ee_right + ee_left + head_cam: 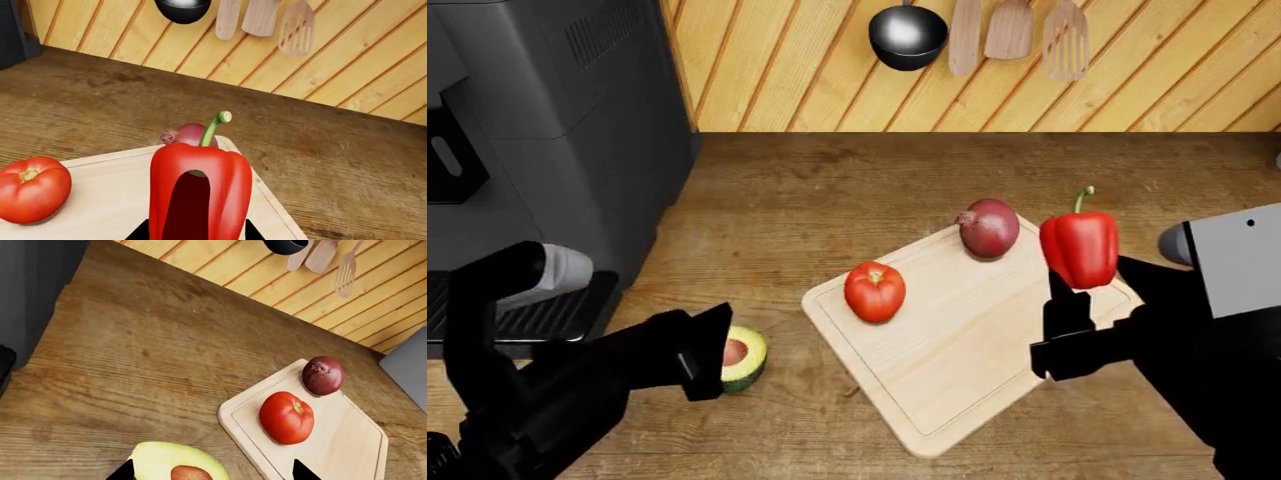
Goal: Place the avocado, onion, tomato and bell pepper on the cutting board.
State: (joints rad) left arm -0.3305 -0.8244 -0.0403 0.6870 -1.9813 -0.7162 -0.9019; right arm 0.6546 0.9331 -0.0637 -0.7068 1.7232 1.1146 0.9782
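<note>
Jaws of the right gripper clamp the glossy red bell pepper upright over the cutting board, while the left gripper spreads wide around the avocado on the table.

We look down on a brown wooden countertop with strong grain. At twelve o'clock we see a wall of slanted light-wood planks. On it hang a black ladle, two wooden spatulas and a slotted turner. At ten o'clock we see a large dark grey appliance standing on the countertop.
</note>
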